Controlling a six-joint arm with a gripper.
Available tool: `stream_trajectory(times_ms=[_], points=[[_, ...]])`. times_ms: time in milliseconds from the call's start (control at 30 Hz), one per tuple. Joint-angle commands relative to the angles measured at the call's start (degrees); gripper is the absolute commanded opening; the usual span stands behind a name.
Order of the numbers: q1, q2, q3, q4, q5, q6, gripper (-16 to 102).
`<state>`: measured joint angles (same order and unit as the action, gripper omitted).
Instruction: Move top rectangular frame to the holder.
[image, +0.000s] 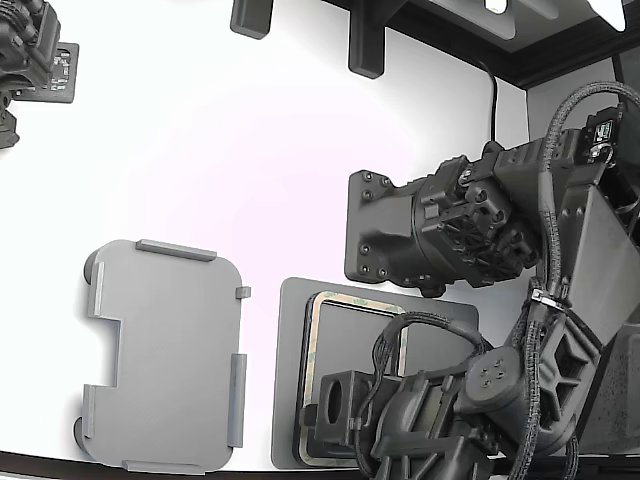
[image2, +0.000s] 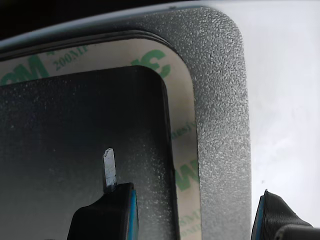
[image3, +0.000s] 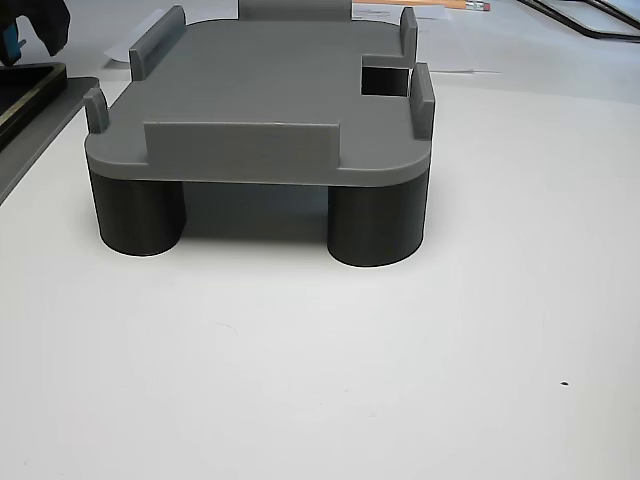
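While the white table (image: 220, 150) fills most of the exterior view, we see the holder (image: 165, 355) lying flat in the lower left of that picture, light grey, with raised tabs along its edges and a stepped notch on its left side. Just beside it, in the lower middle, lies a darker grey mat (image: 290, 400), and on that mat rests the top rectangular frame (image: 312, 345), its tan rim partly hidden under our black arm (image: 470, 400). A second arm (image: 440, 235) shows at centre right of the exterior view. Two dark brackets (image: 365, 45) stand at the table's upper edge.

In the wrist view we see the frame's beige rim (image2: 182, 85) with green lettering curving round a corner, the textured mat (image2: 220, 100) outside it and white table in the right part. Our gripper (image2: 195, 215) stands with its jaws apart, one finger (image2: 107, 212) over the dark hollow centre, the other (image2: 282, 220) outside the mat, astride the rim.

In the other view, the holder (image3: 270, 95) sits in the upper middle on dark round feet (image3: 375, 225).
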<state>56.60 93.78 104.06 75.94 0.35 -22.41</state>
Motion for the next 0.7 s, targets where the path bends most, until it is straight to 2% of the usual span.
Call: stream_trajectory(times_ms=[0,233,267,533,667], points=[[-0.44,0.18,-2.2,0.0,-0.09,-0.53,99],[-0.53,-4.39,-5.19,1.14,-0.62,-1.93,99],[-0.53,-4.83,-5.27,1.05,-0.88,-2.11,93],[-0.44,-5.89,-6.15,1.41,-0.35,-3.52,83],[-0.44,-6.59,-7.03,1.85,1.23,-4.83,73]])
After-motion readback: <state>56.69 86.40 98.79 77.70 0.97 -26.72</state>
